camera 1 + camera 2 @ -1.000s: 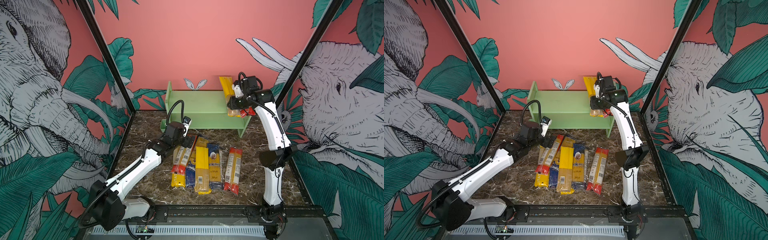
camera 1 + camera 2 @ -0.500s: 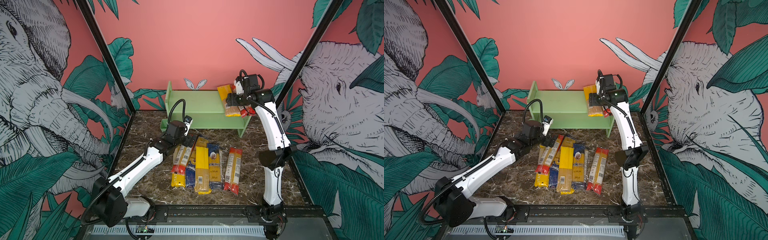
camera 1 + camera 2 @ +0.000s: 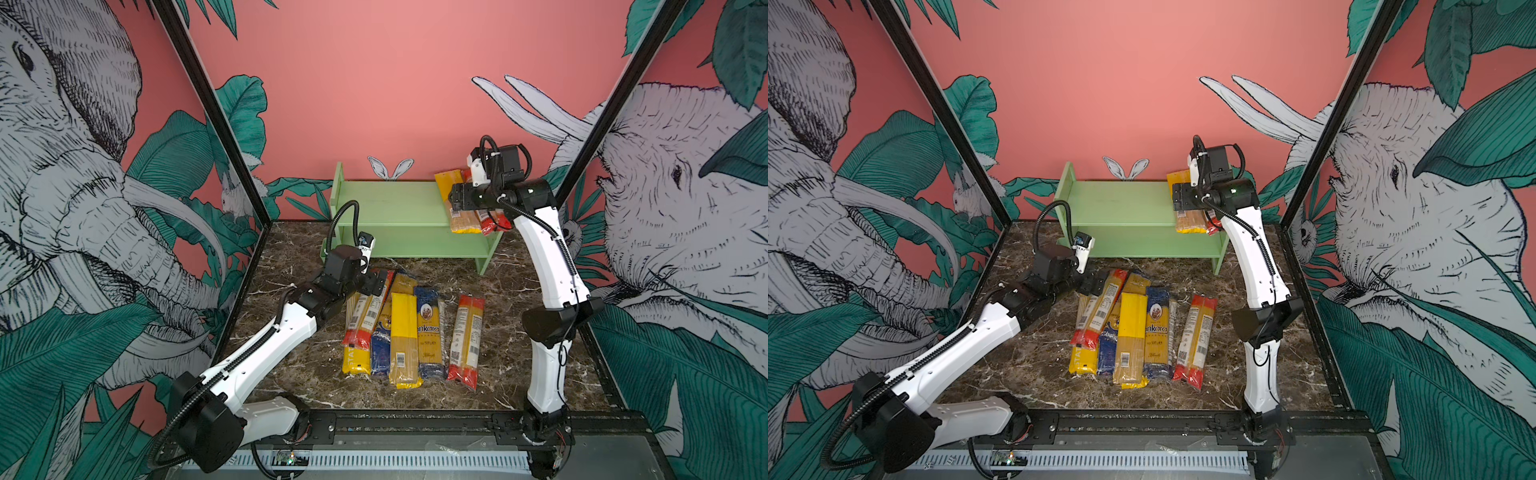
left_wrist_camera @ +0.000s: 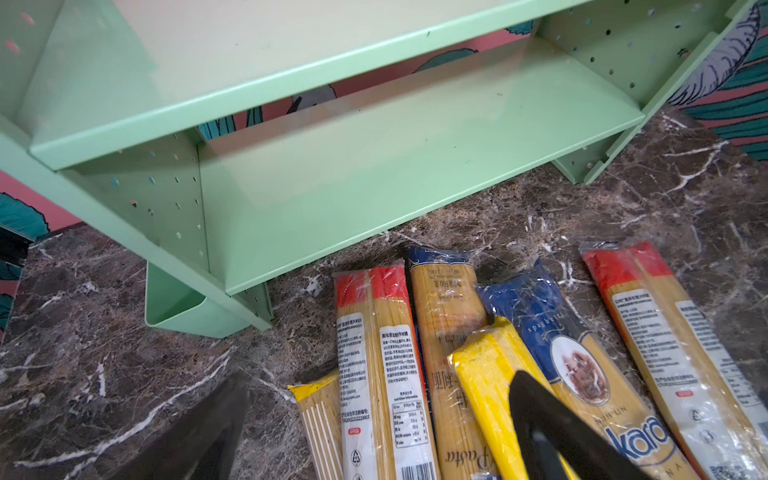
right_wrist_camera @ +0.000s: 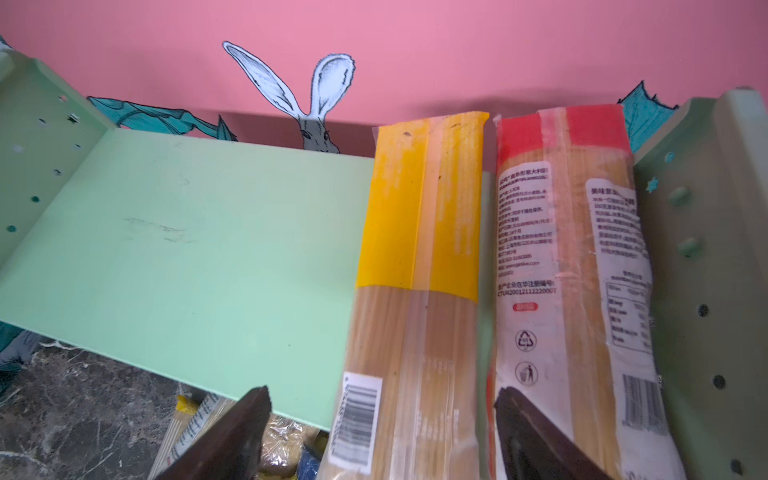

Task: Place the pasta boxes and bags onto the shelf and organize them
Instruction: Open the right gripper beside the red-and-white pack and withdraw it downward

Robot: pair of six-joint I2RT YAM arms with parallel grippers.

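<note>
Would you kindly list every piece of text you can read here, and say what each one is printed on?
"ankara": dark blue packet, in both top views.
"spaghetti": same packet, left wrist view.
"STAT": yellow-ended packet.
"Pasta": clear packet with a blue end.
"CTUR20012112220007": red-ended packet on the shelf.
Remaining small print and Chinese labels: too small to read.

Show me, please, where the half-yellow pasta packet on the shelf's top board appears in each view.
In a top view: half-yellow packet on the top board's right end, partly hidden.
In a top view: the packet again, beside the red-ended packet.
Left wrist: not in it.
Right wrist: packet between bare board and the red-ended packet.
Shared landmark: the green shelf.
</note>
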